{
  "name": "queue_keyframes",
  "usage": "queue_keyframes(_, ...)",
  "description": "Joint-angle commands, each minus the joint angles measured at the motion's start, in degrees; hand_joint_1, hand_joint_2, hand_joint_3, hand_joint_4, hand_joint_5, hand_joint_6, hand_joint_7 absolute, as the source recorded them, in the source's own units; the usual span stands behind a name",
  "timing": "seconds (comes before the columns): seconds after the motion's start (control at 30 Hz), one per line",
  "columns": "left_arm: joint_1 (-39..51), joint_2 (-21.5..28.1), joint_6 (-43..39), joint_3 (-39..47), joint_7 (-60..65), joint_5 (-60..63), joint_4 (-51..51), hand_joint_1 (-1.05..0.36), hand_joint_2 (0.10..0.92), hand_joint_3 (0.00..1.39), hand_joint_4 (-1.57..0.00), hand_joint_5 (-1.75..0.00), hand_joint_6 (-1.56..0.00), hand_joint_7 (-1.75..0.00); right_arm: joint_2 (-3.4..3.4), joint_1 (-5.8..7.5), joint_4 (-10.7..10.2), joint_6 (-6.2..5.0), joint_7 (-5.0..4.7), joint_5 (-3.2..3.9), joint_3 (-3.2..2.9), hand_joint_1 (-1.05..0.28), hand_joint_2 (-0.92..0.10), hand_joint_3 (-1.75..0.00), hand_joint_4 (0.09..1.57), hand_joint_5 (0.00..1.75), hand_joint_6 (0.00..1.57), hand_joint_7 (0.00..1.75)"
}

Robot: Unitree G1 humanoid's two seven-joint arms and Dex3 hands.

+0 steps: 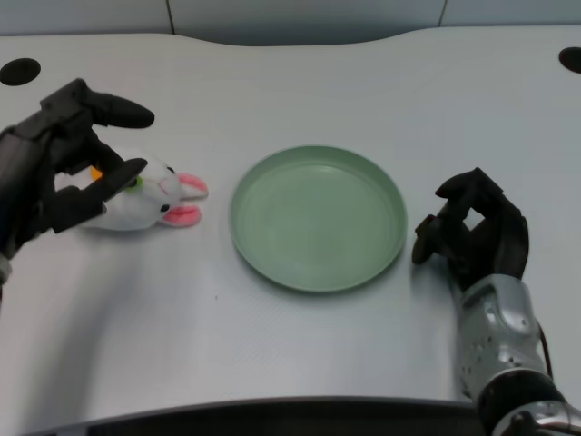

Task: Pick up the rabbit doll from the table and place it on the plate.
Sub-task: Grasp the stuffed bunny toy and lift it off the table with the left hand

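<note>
Your left hand [64, 163] hovers partly open above the rabbit doll [150, 195], not yet gripping it; the doll lies on the bench [300, 354] just left of the green plate [318, 218].

- The plate [318, 218] sits in the middle of the table [290, 354].
- The rabbit doll [154, 195] lies on the table at 9 o'clock from the plate, near it but not touching.
- The doll's ears point at 3 o'clock, toward the plate.
- The left hand [64, 163] is at the doll's 9 o'clock side, with fingers well above it.
- The right hand [472, 232] rests at 3 o'clock from the plate, just beside its rim.
</note>
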Motion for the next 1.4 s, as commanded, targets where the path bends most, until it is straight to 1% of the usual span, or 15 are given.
queue_keyframes(0.03,-4.0,7.3,1.4,-3.5,-2.3,7.7,-0.4,-0.55,0.916,0.04,-0.24,-1.1,-0.28,-0.66,0.36,0.6,-0.1,0.04,0.44,0.48,-0.3,-1.05,-0.6,-1.34,1.56,1.52,1.15,1.75)
queue_keyframes(0.1,-5.2,9.3,1.8,-4.6,-3.1,9.9,-0.2,-0.59,0.917,0.01,-0.17,-1.01,-0.26,-0.53,0.31,0.57,0.0,0.21,0.37,0.46,-0.31,-1.05,-0.6,-1.33,1.56,1.52,1.14,1.75)
queue_keyframes(0.2,-8.6,14.8,0.1,-8.1,-4.0,17.7,1.3,-0.73,0.92,0.02,-0.09,-0.78,-0.25,-0.3,0.53,1.08,0.0,-0.82,1.32,0.84,-0.63,-1.05,-0.6,-1.28,1.57,1.49,1.14,1.75)
queue_keyframes(0.27,-10.4,16.7,-1.0,-9.7,-3.9,20.9,2.6,-0.8,0.904,0.01,-0.05,-0.64,-0.26,-0.16,0.66,1.24,0.0,-1.13,1.64,0.98,-0.82,-1.05,-0.61,-1.24,1.57,1.46,1.13,1.75)
queue_keyframes(0.33,-12.4,18.8,-1.2,-11.6,-4.8,24.5,3.3,-0.86,0.907,0.0,-0.02,-0.53,-0.24,-0.1,0.71,1.29,-0.3,-0.93,1.41,0.86,-0.86,-1.05,-0.61,-1.23,1.57,1.45,1.14,1.75)
queue_keyframes(0.4,-14.2,20.4,-0.9,-13.3,-6.2,27.0,3.6,-0.91,0.91,0.0,0.0,-0.39,-0.21,-0.06,0.69,1.45,-0.4,-1.06,1.19,0.43,-0.65,-1.05,-0.62,-1.24,1.57,1.46,1.14,1.75)
queue_keyframes(0.53,-19.5,22.9,0.9,-16.9,-11.7,31.5,5.5,-0.97,0.905,0.0,0.0,-0.11,-0.13,-0.01,1.19,1.83,-1.5,-0.23,0.91,0.83,-0.83,-1.05,-0.62,-1.25,1.57,1.46,1.13,1.75)
queue_keyframes(0.6,-22.1,23.3,1.3,-19.0,-13.9,33.6,7.3,-0.99,0.908,0.0,0.0,-0.04,-0.1,-0.01,1.3,1.96,-1.9,0.03,0.65,0.71,-0.72,-1.05,-0.61,-1.26,1.57,1.46,1.13,1.75)
queue_keyframes(0.67,-24.1,23.3,1.5,-20.8,-15.4,35.4,8.9,-1.02,0.914,0.01,0.0,-0.01,-0.1,-0.01,1.4,2.13,-2.3,0.11,0.71,0.67,-0.66,-1.05,-0.61,-1.26,1.57,1.46,1.13,1.75)
queue_keyframes(0.8,-27.5,21.7,1.7,-23.9,-16.0,37.8,13.9,-1.02,0.905,0.0,-0.01,0.0,-0.11,-0.01,1.72,2.37,-3.1,0.96,-0.34,0.66,-0.66,-1.05,-0.61,-1.27,1.57,1.47,1.11,1.75)
queue_keyframes(0.9,-29.7,19.9,1.8,-26.0,-16.0,38.9,18.8,-0.99,0.897,0.0,-0.01,-0.01,-0.1,0.0,1.75,2.7,-3.5,0.83,0.0,0.7,-0.62,-1.05,-0.6,-1.29,1.57,1.47,1.13,1.75)
queue_keyframes(1.1,-33.3,16.2,2.0,-29.5,-14.6,40.9,27.6,-0.98,0.896,0.0,-0.01,-0.01,-0.11,-0.01,1.57,3.09,-4.5,1.49,0.09,1.28,-1.13,-1.05,-0.58,-1.31,1.57,1.48,1.12,1.75)
queue_keyframes(1.17,-34.7,14.1,2.2,-30.8,-12.5,41.7,32.2,-0.98,0.89,0.0,-0.02,-0.01,-0.11,-0.01,1.05,3.34,-4.6,1.51,1.03,1.3,-1.02,-1.05,-0.59,-1.32,1.57,1.48,1.12,1.75)
queue_keyframes(1.3,-37.3,10.6,1.5,-33.2,-7.4,43.3,40.8,-1.01,0.882,0.0,-0.04,-0.03,-0.12,-0.01,0.52,3.37,-5.1,2.2,1.64,1.85,-1.13,-1.05,-0.61,-1.32,1.57,1.5,1.13,1.75)
queue_keyframes(1.4,-39.4,8.3,0.9,-35.2,-4.4,44.5,46.6,-1.01,0.895,0.01,-0.03,-0.02,-0.09,0.0,-0.04,2.92,-4.0,1.69,2.06,2.12,-1.32,-1.05,-0.6,-1.31,1.57,1.49,1.14,1.75)
